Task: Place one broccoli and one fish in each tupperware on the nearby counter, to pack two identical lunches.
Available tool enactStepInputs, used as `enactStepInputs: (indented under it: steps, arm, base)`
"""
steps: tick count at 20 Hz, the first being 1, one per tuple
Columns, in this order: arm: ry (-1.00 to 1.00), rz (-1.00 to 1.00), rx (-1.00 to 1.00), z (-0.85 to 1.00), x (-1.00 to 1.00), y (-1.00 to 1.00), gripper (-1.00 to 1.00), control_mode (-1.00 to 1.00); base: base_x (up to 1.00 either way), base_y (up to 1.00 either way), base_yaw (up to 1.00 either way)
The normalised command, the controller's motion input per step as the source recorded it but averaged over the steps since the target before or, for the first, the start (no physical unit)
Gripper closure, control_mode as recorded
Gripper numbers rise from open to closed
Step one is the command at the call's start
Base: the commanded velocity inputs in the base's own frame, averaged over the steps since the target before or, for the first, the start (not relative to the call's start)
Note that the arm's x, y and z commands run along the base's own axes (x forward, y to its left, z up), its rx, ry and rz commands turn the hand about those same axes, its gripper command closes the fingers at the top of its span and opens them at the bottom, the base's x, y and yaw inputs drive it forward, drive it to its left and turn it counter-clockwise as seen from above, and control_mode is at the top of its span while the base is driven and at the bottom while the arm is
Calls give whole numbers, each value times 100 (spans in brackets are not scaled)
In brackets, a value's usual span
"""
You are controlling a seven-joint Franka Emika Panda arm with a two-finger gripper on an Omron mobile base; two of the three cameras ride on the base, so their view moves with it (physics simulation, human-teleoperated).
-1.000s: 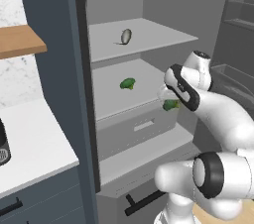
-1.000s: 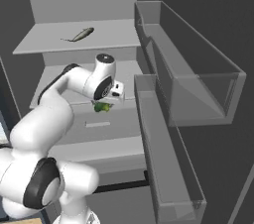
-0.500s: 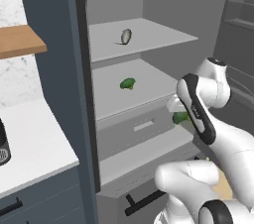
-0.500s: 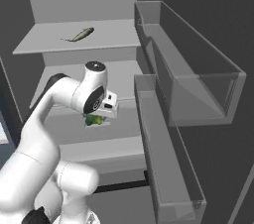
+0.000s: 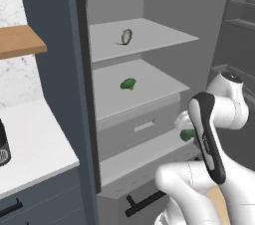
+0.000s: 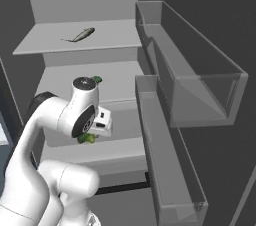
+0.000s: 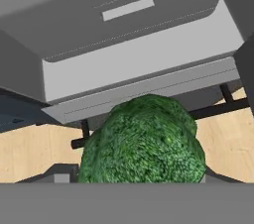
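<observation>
My gripper (image 5: 185, 129) is shut on a green broccoli (image 5: 188, 135), held in the air in front of the open fridge's drawer, below the middle shelf. From the right base view the held broccoli (image 6: 86, 139) hangs under the hand (image 6: 95, 129). In the hand view this broccoli (image 7: 144, 146) sits between the fingers. A second broccoli (image 5: 128, 84) lies on the middle shelf, also seen as the shelf broccoli (image 6: 97, 79). A grey fish (image 5: 126, 36) lies on the top shelf, the same fish (image 6: 81, 35). The white counter (image 5: 30, 144) is at the left. The tupperware is out of view.
The fridge drawer (image 7: 126, 8) with its flat handle faces the hand, wooden floor (image 7: 30, 148) below it. Clear door bins (image 6: 190, 85) jut out on the right. A wooden shelf (image 5: 20, 45) hangs over the counter, and a dark appliance (image 5: 2, 147) sits at its left edge.
The arm has drawn back out of the fridge and sunk from shelf height to in front of the drawer, carrying the broccoli with it. The shelf broccoli and fish have not moved.
</observation>
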Motion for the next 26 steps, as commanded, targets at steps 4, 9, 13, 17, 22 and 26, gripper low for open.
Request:
enactStepInputs:
  steps: [4, 9, 13, 17, 22, 26]
  arm:
    - [0, 0, 0, 0, 0, 0, 100, 100]
    - [0, 0, 0, 0, 0, 0, 100, 100]
    - [0, 0, 0, 0, 0, 0, 100, 100]
    - [0, 0, 0, 0, 0, 0, 100, 100]
    - [0, 0, 0, 0, 0, 0, 100, 100]
    - [0, 0, 0, 0, 0, 0, 100, 100]
  base:
    - [-82, 46, 1]
    - [-55, 97, 0]
    - [-16, 100, 0]
    - [-4, 100, 0]
    - [0, 100, 2]
    - [13, 100, 13]
